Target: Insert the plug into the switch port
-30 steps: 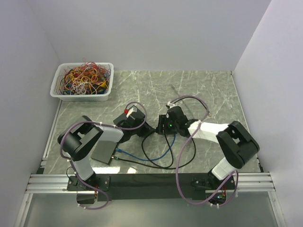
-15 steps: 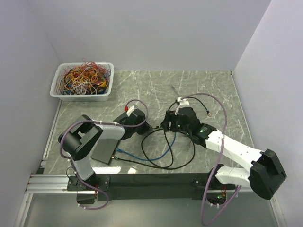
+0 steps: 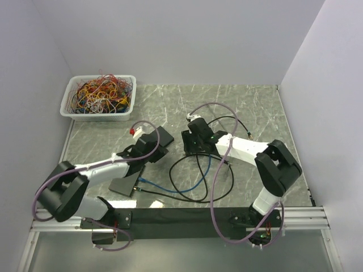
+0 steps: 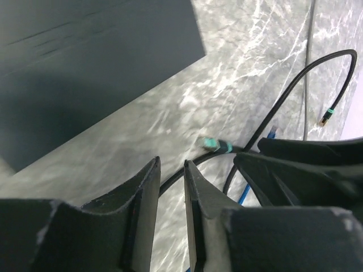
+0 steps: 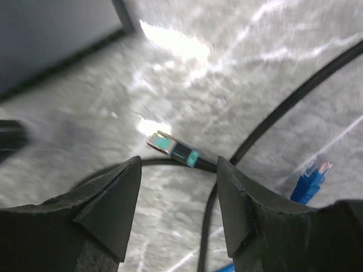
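Observation:
A teal-tipped plug (image 5: 170, 148) on a black cable lies loose on the marble table, also in the left wrist view (image 4: 215, 145). My right gripper (image 5: 178, 164) is open, low over it, with the plug just ahead of the fingertips and not held; it sits mid-table in the top view (image 3: 188, 148). My left gripper (image 4: 172, 161) has a narrow gap between its jaws and holds nothing; the black cable runs past behind the tips. A dark flat switch box (image 3: 164, 136) lies just beyond the left gripper (image 3: 160, 150) and fills the upper left of both wrist views (image 4: 85, 68).
A grey box (image 3: 123, 182) near the left arm has a blue and a black cable plugged in. A loose blue plug (image 5: 315, 173) lies right of the teal one. The black cable's other end (image 3: 248, 136) lies further right. A white basket of wires (image 3: 99, 96) stands back left.
The left arm has drawn back to the left and stretched out, uncovering the dark box. The right arm has swung left and folded back, its gripper now farther from the left gripper.

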{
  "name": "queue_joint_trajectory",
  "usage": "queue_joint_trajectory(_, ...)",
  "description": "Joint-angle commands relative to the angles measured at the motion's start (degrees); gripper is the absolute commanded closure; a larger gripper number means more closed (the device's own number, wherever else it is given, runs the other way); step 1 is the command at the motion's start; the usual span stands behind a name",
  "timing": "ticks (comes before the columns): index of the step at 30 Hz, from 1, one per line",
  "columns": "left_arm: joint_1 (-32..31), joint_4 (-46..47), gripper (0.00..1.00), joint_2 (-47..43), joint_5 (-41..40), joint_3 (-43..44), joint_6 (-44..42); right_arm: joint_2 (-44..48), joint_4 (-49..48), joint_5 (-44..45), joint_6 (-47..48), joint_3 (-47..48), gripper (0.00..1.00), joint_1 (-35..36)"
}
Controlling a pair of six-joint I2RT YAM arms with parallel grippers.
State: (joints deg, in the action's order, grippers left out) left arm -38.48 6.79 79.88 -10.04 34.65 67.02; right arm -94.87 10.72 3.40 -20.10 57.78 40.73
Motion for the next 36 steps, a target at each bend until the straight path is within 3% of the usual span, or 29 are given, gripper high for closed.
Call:
queue_joint_trajectory(1, 0.3, -2.0, 0.69, -4.4, -2.2, -3.3, -0.5, -0.8, 2.5, 1.3, 2.9, 2.4, 0.37, 0.6)
queue_joint_trajectory(21, 0.6, -2.0, 0.71, -10.8, -2.4, -8.3, -0.2, -8.8, 5.9, 3.1, 4.4, 5.1, 0.31, 3.1)
queue_joint_trajectory(23, 0.6, -2.0, 0.71, -10.5, -2.3, -8.3, -0.3, -9.5, 6.0, 3.4, 4.3, 5.1, 0.36, 3.0)
queue_joint_trajectory(26, 0.7, -2.2, 0.72, -10.5, -2.1, -8.2, -0.4, -10.7, 6.1, 4.2, 4.0, 5.1, 0.56, 3.1)
queue_joint_trajectory(27, 0.6, -2.3, 0.72, -10.6, -2.1, -8.2, -0.4, -10.7, 5.9, 4.2, 4.0, 4.8, 0.66, 3.0)
queue_joint_trajectory(36, 0.6, -4.1, 0.74, -12.6, -2.1, -8.0, -1.5, -7.2, 1.6, 4.9, 4.2, 2.8, 0.91, 3.3)
